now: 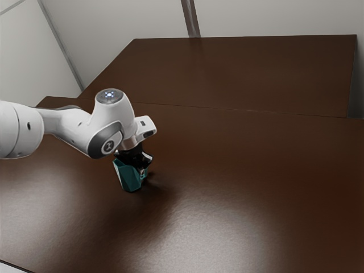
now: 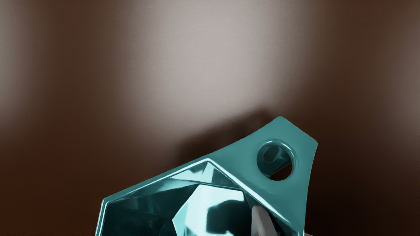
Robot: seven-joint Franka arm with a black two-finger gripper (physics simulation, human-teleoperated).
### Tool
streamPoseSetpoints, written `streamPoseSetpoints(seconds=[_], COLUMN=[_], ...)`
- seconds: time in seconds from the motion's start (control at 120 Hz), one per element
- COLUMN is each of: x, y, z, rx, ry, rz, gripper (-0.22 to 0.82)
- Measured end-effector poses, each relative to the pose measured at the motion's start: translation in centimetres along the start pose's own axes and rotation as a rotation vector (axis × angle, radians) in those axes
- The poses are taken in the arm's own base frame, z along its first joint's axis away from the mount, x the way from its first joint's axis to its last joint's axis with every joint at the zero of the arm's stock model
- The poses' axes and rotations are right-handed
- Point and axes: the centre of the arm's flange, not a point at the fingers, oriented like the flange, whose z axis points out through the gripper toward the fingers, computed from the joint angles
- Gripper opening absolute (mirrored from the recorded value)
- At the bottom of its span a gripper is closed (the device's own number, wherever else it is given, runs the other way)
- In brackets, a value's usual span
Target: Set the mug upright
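Wrist view into mug, handle hole, exterior view of arm, claw nearly closed, gripping mug wall

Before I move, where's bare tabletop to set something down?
Bare tabletop runs from the mug toward the exterior view's right, and toward that camera. It's crowded around the mug, at the pincer, and under the arm at the exterior view's left.

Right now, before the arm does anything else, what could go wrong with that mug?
The gripper pinches the mug by one side wall, so it might pivot if lifted. I can't tell whether its base sits flat on the table; released now, it could rock or tip. One fingertip is inside, so pulling away sideways may drag it.
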Motion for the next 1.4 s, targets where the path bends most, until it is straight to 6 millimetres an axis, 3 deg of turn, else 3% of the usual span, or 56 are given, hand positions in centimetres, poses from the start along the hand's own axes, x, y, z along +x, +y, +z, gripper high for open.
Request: streamPoseSetpoints(seconds=[0.217,0.433,0.633,0.85,1.1,1.4], x=[-0.2,0.0,0.1,2.5,3.6,5.9], y=[0.8,1.2,0.2,1.0,0.8,-1.2], z=[-0.6,-4.2,-6.8,-12.3,-15.1,-18.7], rx=[-0.013,-0.03,-0.038,-0.057,-0.05,-0.047], ry=[0.012,0.075,0.093,0.025,-0.111,-0.155], rz=[-0.019,-0.028,-0.067,-0.108,-0.132,-0.141], gripper=[0.28,0.48,0.55,0.58,0.59,0.59])
